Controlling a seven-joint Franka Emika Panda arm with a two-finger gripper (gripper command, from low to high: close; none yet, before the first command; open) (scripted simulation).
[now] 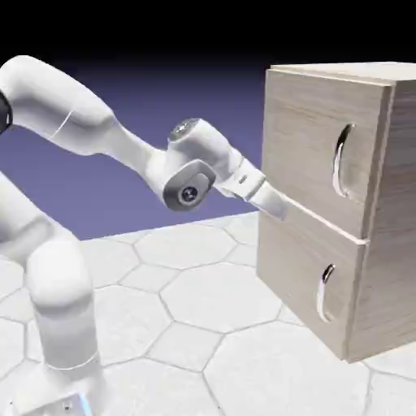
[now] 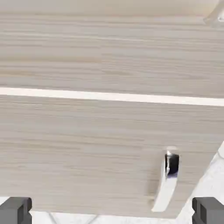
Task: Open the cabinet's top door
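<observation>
I see a pale hexagon-tiled table (image 1: 203, 301) under a blue-violet backdrop. My gripper (image 2: 112, 211) hangs released; the top door (image 1: 313, 150) lies at 12 o'clock.

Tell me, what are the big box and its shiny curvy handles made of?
The cabinet looks like pale wood, or a wood-look coating: fine streaky grain lines run across its panels, with a matte, unshiny finish. The top door's handle and the lower handle look like polished metal, silvery with bright highlights. It is a rendered scene, so that is only how they look.

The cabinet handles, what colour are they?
Shiny silver handles, clearest in the exterior view.
</observation>
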